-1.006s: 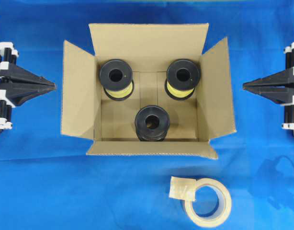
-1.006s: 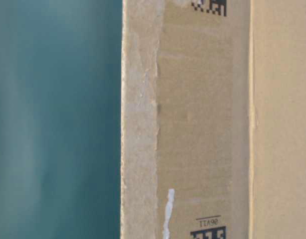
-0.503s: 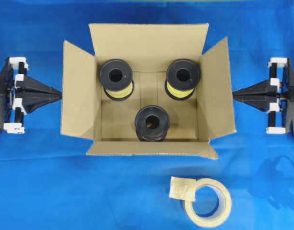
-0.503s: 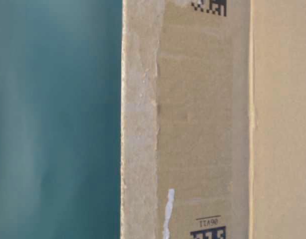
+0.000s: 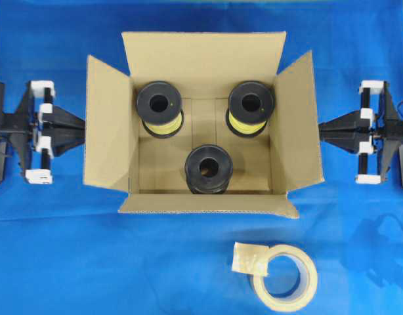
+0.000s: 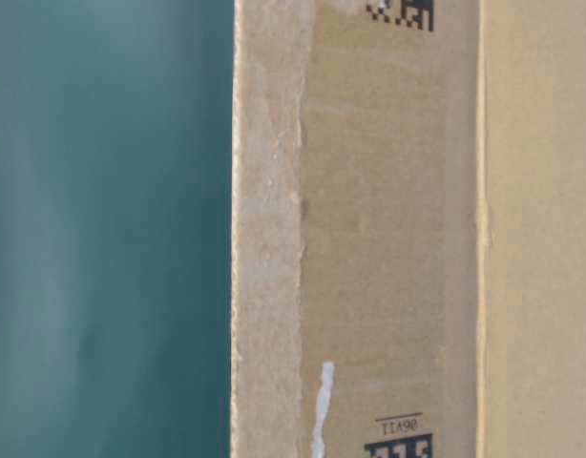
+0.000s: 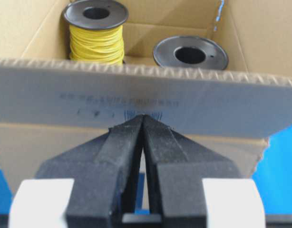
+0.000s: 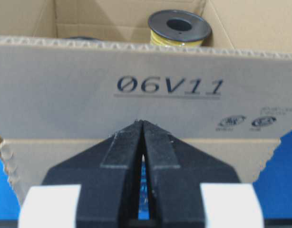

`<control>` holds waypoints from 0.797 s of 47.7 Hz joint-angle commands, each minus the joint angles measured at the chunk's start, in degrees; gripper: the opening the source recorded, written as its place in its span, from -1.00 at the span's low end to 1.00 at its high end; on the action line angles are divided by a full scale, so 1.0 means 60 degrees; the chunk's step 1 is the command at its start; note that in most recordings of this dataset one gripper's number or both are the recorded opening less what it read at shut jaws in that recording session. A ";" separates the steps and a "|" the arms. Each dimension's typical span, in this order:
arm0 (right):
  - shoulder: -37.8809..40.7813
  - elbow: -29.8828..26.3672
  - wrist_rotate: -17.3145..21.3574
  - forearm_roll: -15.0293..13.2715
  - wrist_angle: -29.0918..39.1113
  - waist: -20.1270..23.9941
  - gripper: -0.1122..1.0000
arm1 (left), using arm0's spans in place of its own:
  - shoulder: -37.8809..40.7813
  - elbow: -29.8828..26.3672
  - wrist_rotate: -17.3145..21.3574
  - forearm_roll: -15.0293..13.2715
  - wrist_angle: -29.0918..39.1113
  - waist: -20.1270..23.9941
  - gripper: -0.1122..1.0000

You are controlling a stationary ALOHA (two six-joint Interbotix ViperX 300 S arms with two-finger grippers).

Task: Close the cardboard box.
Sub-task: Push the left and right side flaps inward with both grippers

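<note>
1. The left tool (image 5: 82,126) is clenched, its two black fingers pressed together to a point, and it grasps nothing; the tip stands just beside the outer face of the left flap (image 5: 106,125)
2. The right tool (image 5: 321,128) is the same: clenched, empty, its tip just beside the outer face of the right flap (image 5: 298,121), under the print "06V11" in the right wrist view
3. The cardboard box (image 5: 205,62) stands in the middle of the blue surface (image 5: 57,262) with all four flaps open; the two side flaps lean outward and upward
4. Inside it are three spools (image 5: 208,169), so I judge the box will stay in place when a flap is pushed
5. The corrugated board looks stiff and light, and each flap should turn only on its crease. I judge that no grip is needed: a closed tip can push on the outer face, near the free edge and its middle, so the flap folds evenly
6. A tape roll (image 5: 285,277) lies on the surface in front of the box, well apart
</note>
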 commanded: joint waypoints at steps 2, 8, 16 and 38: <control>0.0439 -0.0454 0.0000 0.0000 -0.0264 -0.0015 -0.80 | 0.0703 -0.0688 0.0000 -0.0015 -0.0146 0.0015 -0.80; 0.1084 -0.0908 -0.0015 -0.0015 -0.0630 -0.0015 -0.80 | 0.1392 -0.1304 0.0132 -0.0015 -0.0278 0.0000 -0.80; 0.1831 -0.1626 -0.0073 -0.0059 -0.0718 -0.0015 -0.80 | 0.1992 -0.2065 0.0176 -0.0015 -0.0264 0.0015 -0.80; 0.2754 -0.2388 -0.0059 -0.0044 -0.0601 0.0000 -0.80 | 0.2798 -0.2988 0.0161 -0.0015 0.0264 0.0103 -0.80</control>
